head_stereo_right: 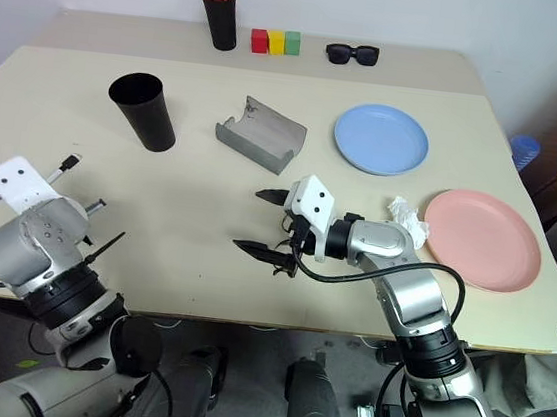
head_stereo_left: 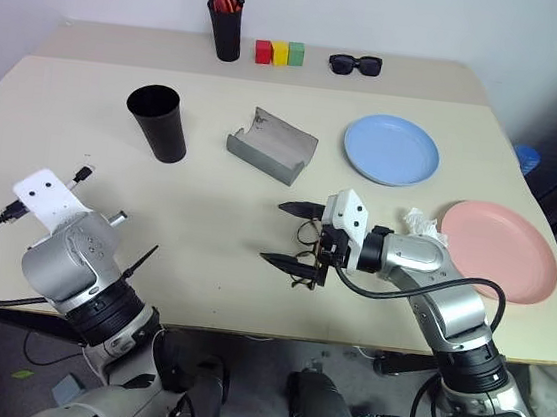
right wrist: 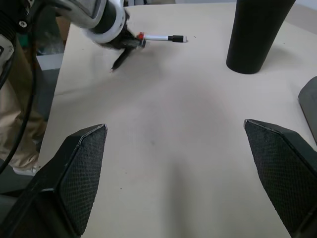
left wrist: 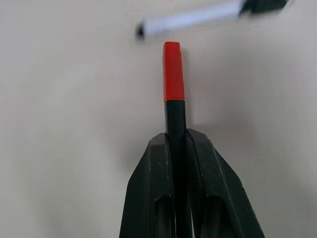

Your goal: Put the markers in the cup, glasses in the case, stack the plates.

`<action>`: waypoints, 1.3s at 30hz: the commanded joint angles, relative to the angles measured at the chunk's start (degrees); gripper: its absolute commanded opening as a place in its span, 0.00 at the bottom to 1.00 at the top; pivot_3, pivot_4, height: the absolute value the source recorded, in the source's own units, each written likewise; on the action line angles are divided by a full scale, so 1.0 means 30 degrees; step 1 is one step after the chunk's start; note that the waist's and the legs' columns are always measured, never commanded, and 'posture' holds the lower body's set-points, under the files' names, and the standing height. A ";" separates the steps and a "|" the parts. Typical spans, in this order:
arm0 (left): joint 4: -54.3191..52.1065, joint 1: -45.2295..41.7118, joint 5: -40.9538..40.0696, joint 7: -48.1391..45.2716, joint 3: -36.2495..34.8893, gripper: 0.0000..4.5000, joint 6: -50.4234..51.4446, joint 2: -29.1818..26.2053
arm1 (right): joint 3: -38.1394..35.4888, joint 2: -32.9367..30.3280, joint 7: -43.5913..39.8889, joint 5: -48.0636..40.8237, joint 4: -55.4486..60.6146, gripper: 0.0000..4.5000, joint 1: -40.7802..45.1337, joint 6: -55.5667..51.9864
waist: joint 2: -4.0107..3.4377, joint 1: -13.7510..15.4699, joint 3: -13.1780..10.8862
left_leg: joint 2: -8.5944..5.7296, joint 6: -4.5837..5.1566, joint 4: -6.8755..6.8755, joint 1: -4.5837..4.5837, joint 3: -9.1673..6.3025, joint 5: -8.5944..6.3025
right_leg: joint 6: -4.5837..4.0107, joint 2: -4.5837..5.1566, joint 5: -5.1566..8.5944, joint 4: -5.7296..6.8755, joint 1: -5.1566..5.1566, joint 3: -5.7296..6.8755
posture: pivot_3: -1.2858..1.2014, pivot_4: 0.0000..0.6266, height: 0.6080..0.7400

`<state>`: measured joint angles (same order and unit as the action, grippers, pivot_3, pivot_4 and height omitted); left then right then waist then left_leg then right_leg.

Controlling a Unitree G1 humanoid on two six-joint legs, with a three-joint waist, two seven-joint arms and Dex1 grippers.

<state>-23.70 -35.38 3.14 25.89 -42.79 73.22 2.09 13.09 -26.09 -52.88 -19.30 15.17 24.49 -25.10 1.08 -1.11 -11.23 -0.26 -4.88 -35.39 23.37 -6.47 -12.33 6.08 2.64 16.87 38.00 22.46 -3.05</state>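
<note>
While the left gripper (left wrist: 177, 141) pinches the slim dark red-ended marker (left wrist: 173, 74) tight, it should lift clear, then swing toward the matte black tapered cup (head_stereo_left: 159, 123) at two o'clock, tip down.

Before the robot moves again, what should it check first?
1. Left claw shut on the red-ended marker: ok.
2. Black cup upright, mouth clear: ok.
3. Second marker in the cup: not ok, it lies on the table.
4. Right claw open: ok.
5. Glasses by the right claw, resting or hooked on it: cannot tell.
6. Grey case open: ok.
</note>
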 commanded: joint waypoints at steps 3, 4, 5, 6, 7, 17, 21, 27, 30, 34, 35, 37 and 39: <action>-0.0856 0.0211 0.0195 -0.2897 0.4228 0.01 -0.7070 -0.3595 | -0.0104 0.0151 0.0175 -0.0177 0.0696 1.00 0.0397 0.0124 | 0.0011 0.0012 -0.0006 | 0.0001 -0.0005 0.0005 0.0001 -0.0002 0.0003 | -0.0001 0.0000 0.0000 -0.0001 0.0002 -0.0001 | 0.52 0.24 1.00; -0.0493 -0.0037 0.0304 -0.3841 0.5383 0.01 -0.8605 -0.4610 | -0.0143 0.0294 0.0271 -0.0212 0.0613 1.00 0.0586 0.0132 | 0.0018 0.0013 -0.0011 | 0.0000 -0.0010 0.0013 0.0001 0.0000 0.0006 | -0.0002 0.0001 -0.0001 -0.0002 0.0007 -0.0001 | 0.52 0.24 1.00; -0.0024 -0.0369 0.0299 -0.4568 0.6253 0.01 -0.9747 -0.5354 | -0.0219 0.0469 0.0401 -0.0278 0.0528 1.00 0.0791 0.0121 | 0.0021 0.0013 -0.0012 | 0.0001 -0.0019 0.0018 0.0003 -0.0002 0.0011 | -0.0003 0.0000 -0.0001 0.0000 0.0015 -0.0002 | 0.52 0.24 1.00; 0.0590 -0.0703 0.0291 -0.5119 0.6967 0.01 -1.0718 -0.5978 | -0.0320 0.0669 0.0573 -0.0349 0.0400 1.00 0.1029 0.0099 | 0.0015 0.0060 -0.0009 | 0.0002 -0.0030 0.0027 0.0007 -0.0002 0.0017 | -0.0007 0.0000 -0.0004 0.0000 0.0018 -0.0001 | 0.52 0.24 1.00; 0.1581 -0.1233 0.0455 -0.5715 0.7901 0.01 -1.1671 -0.6665 | -0.0555 0.1071 0.0978 -0.0388 0.0163 1.00 0.1401 0.0265 | 0.0016 0.0094 -0.0008 | -0.0004 -0.0030 0.0027 0.0002 0.0000 0.0017 | -0.0007 0.0009 -0.0004 -0.0002 0.0007 -0.0002 | 0.52 0.24 1.00; 1.2521 -0.5568 0.1410 -0.4410 1.0429 0.01 -1.9133 -0.7296 | -0.3030 0.4093 0.5800 0.0314 -0.2977 1.00 0.4506 0.1402 | 0.0007 0.0030 -0.0002 | -0.0002 -0.0027 0.0061 0.0034 -0.0001 0.0023 | -0.0009 0.0008 -0.0006 0.0020 0.0080 -0.0003 | 0.52 0.24 1.00; 1.4625 -0.6017 0.0752 -0.4055 1.0238 0.01 -2.1556 -0.6653 | -0.3012 0.3883 0.5884 0.0381 -0.2707 1.00 0.4145 0.1549 | 0.0007 0.0021 -0.0002 | -0.0001 -0.0027 0.0087 0.0062 0.0009 0.0023 | -0.0006 0.0014 -0.0005 0.0009 0.0123 -0.0006 | 0.52 0.24 1.00; 1.6343 -0.5992 0.0639 -0.3481 1.0367 0.01 -2.3549 -0.6200 | -0.2597 0.3760 0.5913 0.0408 -0.1843 1.00 0.3281 0.1469 | 0.0006 -0.0025 -0.0002 | -0.0002 -0.0025 0.0069 0.0061 0.0009 0.0024 | -0.0008 0.0009 -0.0007 0.0039 0.0118 -0.0005 | 0.52 0.24 1.00; 1.6592 -0.5808 0.0522 -0.3347 1.0360 0.01 -2.4052 -0.6049 | -0.2432 0.3824 0.5937 0.0386 -0.1556 1.00 0.3018 0.1378 | 0.0006 -0.0018 -0.0002 | -0.0002 -0.0025 0.0067 0.0061 0.0007 0.0025 | -0.0007 0.0009 -0.0007 0.0040 0.0117 -0.0005 | 0.52 0.24 1.00; 1.6624 -0.5717 0.0154 -0.3187 1.0170 0.01 -2.3911 -0.5782 | -0.2276 0.3911 0.5884 0.0292 -0.1440 1.00 0.2914 0.1329 | 0.0007 -0.0018 -0.0002 | -0.0002 -0.0025 0.0068 0.0061 0.0007 0.0025 | -0.0007 0.0008 -0.0007 0.0041 0.0116 -0.0004 | 0.52 0.24 1.00; 1.6603 -0.5686 0.0095 -0.3178 1.0157 0.01 -2.3781 -0.5734 | -0.2243 0.3930 0.5872 0.0272 -0.1422 1.00 0.2908 0.1320 | 0.0006 -0.0019 -0.0002 | -0.0002 -0.0025 0.0067 0.0061 0.0007 0.0025 | -0.0007 0.0008 -0.0007 0.0040 0.0116 -0.0004 | 0.52 0.24 1.00; 1.6636 -0.5642 0.0172 -0.2919 1.0119 0.20 -2.3810 -0.5640 | -0.2174 0.3963 0.5843 0.0230 -0.1395 1.00 0.2909 0.1313 | 0.0006 -0.0011 -0.0002 | -0.0002 -0.0025 0.0066 0.0061 0.0007 0.0025 | -0.0007 0.0008 -0.0007 0.0040 0.0114 -0.0004 | 0.52 0.24 1.00; 1.6741 -0.5566 0.0278 -0.2735 1.0188 0.39 -2.3991 -0.5600 | -0.2117 0.3983 0.5776 0.0175 -0.1397 1.00 0.2922 0.1318 | 0.0007 -0.0012 -0.0002 | -0.0002 -0.0025 0.0066 0.0060 0.0007 0.0025 | -0.0007 0.0008 -0.0007 0.0040 0.0115 -0.0004 | 0.52 0.24 1.00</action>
<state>27.20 -51.99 3.42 16.92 -12.12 2.40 -14.50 6.59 -14.51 -35.26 -18.23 8.35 33.06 -21.65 1.10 -1.15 -11.24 -0.27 -4.95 -35.20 23.56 -6.45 -12.25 6.06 2.66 16.85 38.12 22.80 -3.07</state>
